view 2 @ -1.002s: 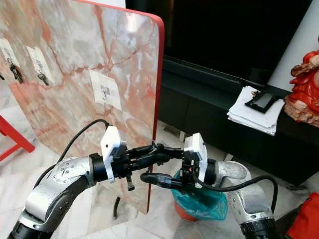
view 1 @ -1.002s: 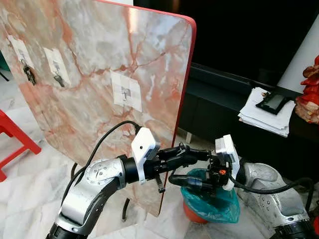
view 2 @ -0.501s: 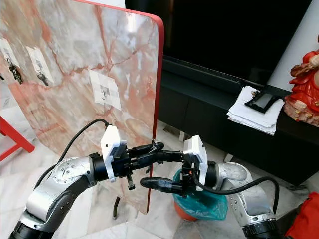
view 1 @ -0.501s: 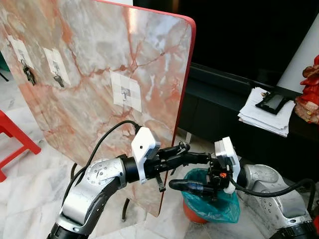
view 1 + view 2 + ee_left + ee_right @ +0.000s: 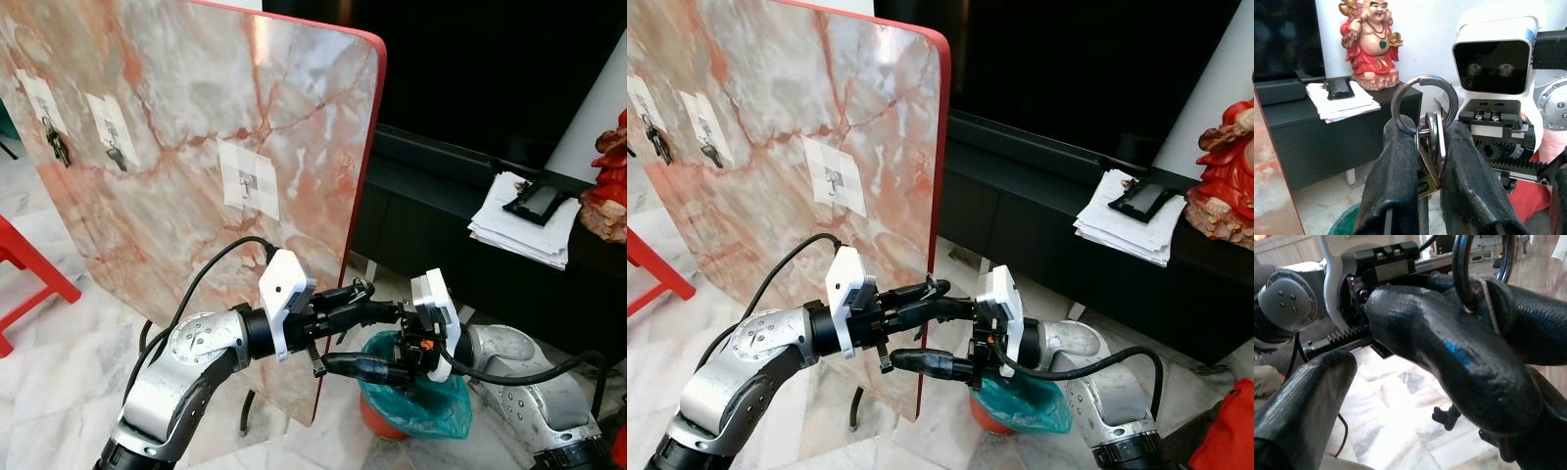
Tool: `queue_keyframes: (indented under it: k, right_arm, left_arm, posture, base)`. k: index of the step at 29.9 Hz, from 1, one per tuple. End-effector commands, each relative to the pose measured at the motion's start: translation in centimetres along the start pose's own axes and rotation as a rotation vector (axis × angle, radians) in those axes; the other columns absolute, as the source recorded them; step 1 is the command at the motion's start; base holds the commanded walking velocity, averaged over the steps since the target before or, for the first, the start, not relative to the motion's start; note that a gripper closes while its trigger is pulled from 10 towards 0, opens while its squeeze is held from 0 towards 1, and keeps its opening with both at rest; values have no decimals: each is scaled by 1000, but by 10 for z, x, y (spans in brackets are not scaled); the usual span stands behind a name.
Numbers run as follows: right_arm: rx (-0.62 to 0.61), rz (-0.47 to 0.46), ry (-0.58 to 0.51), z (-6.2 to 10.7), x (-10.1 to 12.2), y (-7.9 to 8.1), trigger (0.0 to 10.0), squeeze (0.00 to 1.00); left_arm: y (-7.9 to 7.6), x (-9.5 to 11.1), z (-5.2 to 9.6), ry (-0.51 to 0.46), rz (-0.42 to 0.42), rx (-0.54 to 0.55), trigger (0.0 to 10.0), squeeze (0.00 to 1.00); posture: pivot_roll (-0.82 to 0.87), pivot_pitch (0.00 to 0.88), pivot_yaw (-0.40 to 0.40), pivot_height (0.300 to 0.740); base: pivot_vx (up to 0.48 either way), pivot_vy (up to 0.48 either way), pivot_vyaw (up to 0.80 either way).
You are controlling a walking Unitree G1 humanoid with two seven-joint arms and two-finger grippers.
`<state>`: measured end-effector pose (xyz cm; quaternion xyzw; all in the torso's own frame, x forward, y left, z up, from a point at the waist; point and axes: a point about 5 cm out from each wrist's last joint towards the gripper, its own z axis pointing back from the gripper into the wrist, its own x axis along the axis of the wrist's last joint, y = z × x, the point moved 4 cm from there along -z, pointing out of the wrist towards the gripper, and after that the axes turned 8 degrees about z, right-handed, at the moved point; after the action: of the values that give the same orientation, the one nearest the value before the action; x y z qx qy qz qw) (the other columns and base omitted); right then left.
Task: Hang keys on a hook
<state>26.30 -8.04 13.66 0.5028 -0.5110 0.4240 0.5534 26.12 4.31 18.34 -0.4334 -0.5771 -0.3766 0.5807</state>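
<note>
While the marble board [image 5: 196, 127] stands upright before us, we hold the bunch of keys [image 5: 1426, 147] pinched between the two black fingers of our left gripper [image 5: 377, 308], just off the board's red right edge and well below its hooks. In the left wrist view the split ring stands up above the fingertips and a brass key hangs down between them, so this gripper is clamped on the keys.

Our right gripper [image 5: 333, 364] lies just below the left one, its fingers pointing back toward the board. In the right wrist view its fingers [image 5: 1298, 401] stand spread apart around the left gripper's, closed on nothing.

Three white pads are stuck on the board. The two farther from the red edge each carry keys already [image 5: 56, 145] [image 5: 116, 155]. The nearest one bears an empty hook [image 5: 246, 181], which we judge to be the target.

So the pick-up is done; what is left is closing our right gripper on the keys at the left one's fingertips, then raising them to that hook, slipping the ring over it and letting go.
</note>
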Motion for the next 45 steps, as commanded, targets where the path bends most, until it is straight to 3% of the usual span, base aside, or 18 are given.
queue_keyframes:
  k: [1,4,6,9,10,45]
  right_arm:
    - [17,24,-25,-3,8,3,10000,0]
    - [12,19,-29,-4,9,3,10000,0]
    - [11,20,-29,-4,9,3,9451,0]
    - [2,18,-22,-5,8,2,2039,0]
    - [1,16,-22,-5,8,2,0,0]
    - [-35,12,-12,-2,3,-3,0,0]
  left_arm:
    - [0,3,-3,-3,-24,-9,10000,0]
    - [0,3,-3,-3,-24,-9,10000,0]
    - [0,3,-3,-3,-24,-9,10000,0]
    - [0,3,-3,-3,-22,-10,10000,0]
    - [0,3,-3,-3,-23,-10,10000,0]
    - [0,5,-4,-1,-32,-12,10000,0]
  posture:
    - [-26,0,-97,740]
    - [-25,0,-97,740]
    - [-25,0,-95,740]
    - [-25,0,-95,740]
    - [-25,0,-95,740]
    - [-18,0,-92,740]
  base:
    - [0,0,0]
    - [0,0,0]
    - [0,0,0]
    - [0,0,0]
    - [0,0,0]
    - [0,0,0]
